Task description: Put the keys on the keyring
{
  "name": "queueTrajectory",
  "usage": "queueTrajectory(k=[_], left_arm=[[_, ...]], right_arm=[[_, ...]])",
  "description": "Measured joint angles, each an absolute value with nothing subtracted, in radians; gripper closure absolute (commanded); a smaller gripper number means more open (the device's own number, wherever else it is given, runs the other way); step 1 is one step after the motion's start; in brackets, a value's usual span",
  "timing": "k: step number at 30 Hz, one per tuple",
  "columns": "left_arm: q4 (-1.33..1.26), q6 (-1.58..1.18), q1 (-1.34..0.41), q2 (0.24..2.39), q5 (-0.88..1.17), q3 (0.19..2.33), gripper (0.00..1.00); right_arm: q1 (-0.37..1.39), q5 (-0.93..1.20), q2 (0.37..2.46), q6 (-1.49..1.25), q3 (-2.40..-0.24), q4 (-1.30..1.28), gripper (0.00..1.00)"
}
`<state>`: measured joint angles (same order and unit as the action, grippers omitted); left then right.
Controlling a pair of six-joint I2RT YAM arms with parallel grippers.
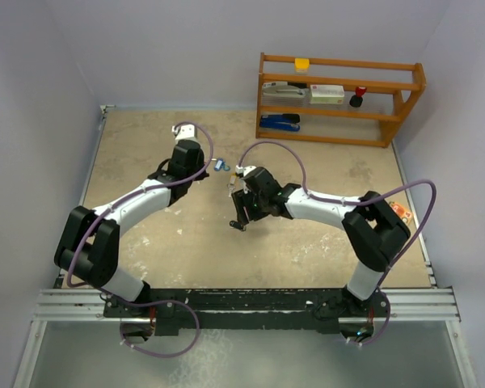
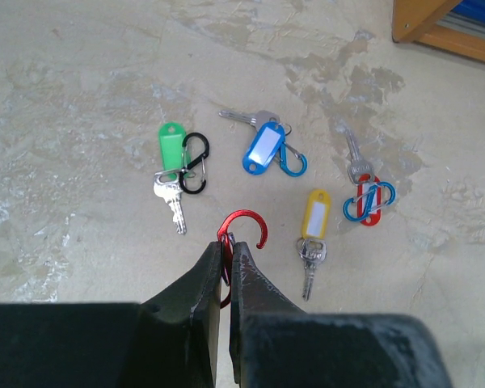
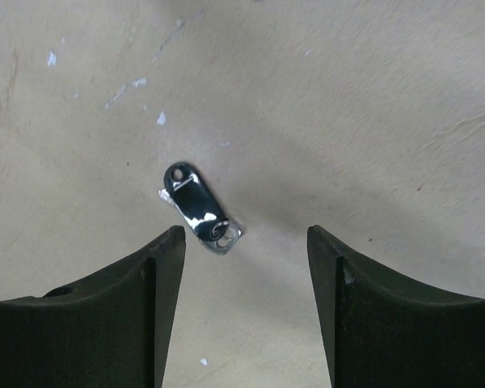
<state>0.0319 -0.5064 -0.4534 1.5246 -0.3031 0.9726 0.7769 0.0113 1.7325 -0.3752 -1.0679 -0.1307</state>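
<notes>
Two grippers share the work. The left gripper [image 2: 229, 242] has its jaws pressed together on the red keyring [image 2: 244, 213], a carabiner-type clip whose hooked end juts past the fingertips. The right gripper [image 3: 244, 233] holds its jaws well apart and grasps nothing. Below the gap the black-tagged key [image 3: 196, 208] lies flat on the table [image 3: 372, 121], nearer one finger than the other. Beyond the keyring, farther out on the table, lie the green-tagged key [image 2: 171, 145], blue-tagged key [image 2: 263, 149], yellow-tagged key [image 2: 315, 212] and red-tagged key [image 2: 368, 202], none of them on the red ring. The step in hand appears to be the pick-up of the black-tagged key while the ring is held ready. The next move calls for centring the open jaws over the tag, pinching it, and presenting its hole to the hook.
</notes>
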Motion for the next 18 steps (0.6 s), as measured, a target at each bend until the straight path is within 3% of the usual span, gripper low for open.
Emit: queueTrajectory(k=[18], left_arm=[[0.032,-0.514,-0.453,1.525,-0.292,0.967,1.00]], right_arm=[[0.824,0.017,1.759,-0.334,-1.037,-0.098,0.36]])
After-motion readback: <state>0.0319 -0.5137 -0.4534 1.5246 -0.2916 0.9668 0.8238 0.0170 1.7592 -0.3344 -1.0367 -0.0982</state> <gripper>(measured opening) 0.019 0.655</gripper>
